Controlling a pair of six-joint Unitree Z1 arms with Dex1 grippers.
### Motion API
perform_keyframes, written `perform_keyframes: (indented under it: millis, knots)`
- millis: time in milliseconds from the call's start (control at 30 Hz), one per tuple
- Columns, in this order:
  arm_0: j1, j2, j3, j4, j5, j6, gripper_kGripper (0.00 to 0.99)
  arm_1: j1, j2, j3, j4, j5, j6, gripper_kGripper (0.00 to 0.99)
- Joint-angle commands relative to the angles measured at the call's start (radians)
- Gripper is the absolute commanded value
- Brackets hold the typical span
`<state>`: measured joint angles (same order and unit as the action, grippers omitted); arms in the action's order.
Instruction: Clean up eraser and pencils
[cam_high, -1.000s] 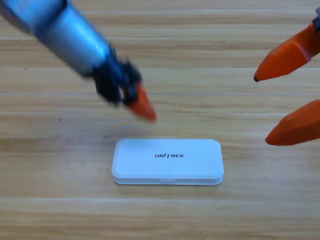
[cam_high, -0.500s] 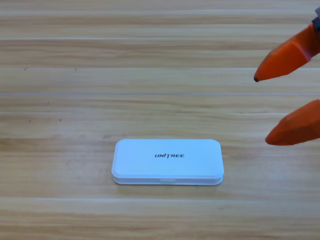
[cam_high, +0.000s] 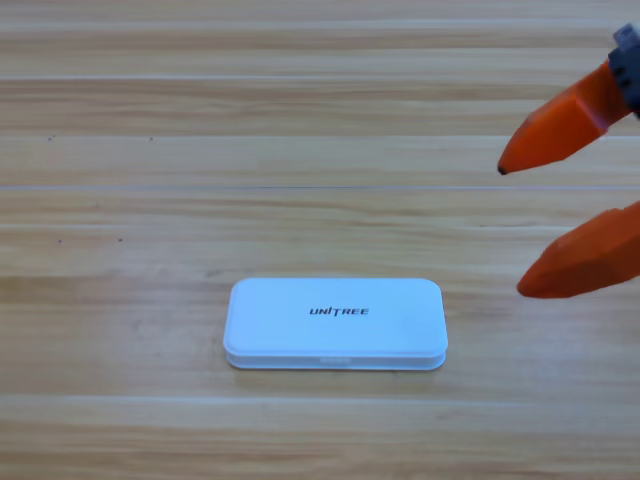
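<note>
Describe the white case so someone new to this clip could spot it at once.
On the wooden table, look just below the middle: a flat white rectangular case with rounded corners lies shut, long side across. It carries a dark UNITREE print on its lid, and the right gripper, open, hangs to its upper right.

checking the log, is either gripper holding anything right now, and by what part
Nothing is held. The right gripper at the right edge is open and empty; the left arm is out of view. The white case lies shut on the table.

white Unitree case (cam_high: 335, 324) lid shut, lying flat, long side left-right, black logo on top, low centre of wooden tabletop (cam_high: 200, 150), light planks running left-right
</note>
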<state>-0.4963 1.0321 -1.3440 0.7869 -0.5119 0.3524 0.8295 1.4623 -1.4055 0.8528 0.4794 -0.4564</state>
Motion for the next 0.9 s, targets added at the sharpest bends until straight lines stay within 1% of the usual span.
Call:
perform_keyframes:
  millis: [33, 133, 233, 333, 433, 533, 600, 767, 900]
  knots:
    - [-0.039, -0.084, 0.131, 0.029, -0.053, 0.066, 0.99, -0.007, 0.041, 0.031, -0.044, 0.016, 0.011, 0.976]
    - [-0.039, -0.084, 0.198, 0.026, -0.085, 0.122, 0.99, -0.007, 0.043, 0.033, -0.044, 0.016, 0.011, 0.976]
    - [-0.039, -0.064, 0.253, 0.017, -0.097, 0.154, 0.99, -0.007, 0.043, 0.031, -0.044, 0.016, 0.011, 0.976]
    - [-0.044, 0.0, 0.269, 0.014, -0.097, 0.177, 0.99, -0.007, 0.044, 0.031, -0.044, 0.015, 0.011, 0.976]
    - [-0.084, 0.085, 0.264, -0.032, -0.063, 0.178, 0.99, -0.007, 0.044, 0.031, -0.044, 0.015, 0.011, 0.976]
    - [-0.143, 0.174, 0.263, -0.086, -0.014, 0.158, 0.99, -0.007, 0.044, 0.031, -0.044, 0.015, 0.011, 0.976]
    - [-0.203, 0.226, 0.253, -0.123, 0.019, 0.135, 0.99, -0.007, 0.044, 0.031, -0.044, 0.015, 0.011, 0.976]
    - [-0.332, 0.278, 0.24, -0.196, 0.101, 0.056, 0.99, -0.007, 0.044, 0.031, -0.044, 0.015, 0.011, 0.976]
    - [-0.42, 0.306, 0.24, -0.232, 0.151, 0.014, 0.99, -0.007, 0.046, 0.031, -0.044, 0.015, 0.011, 0.976]
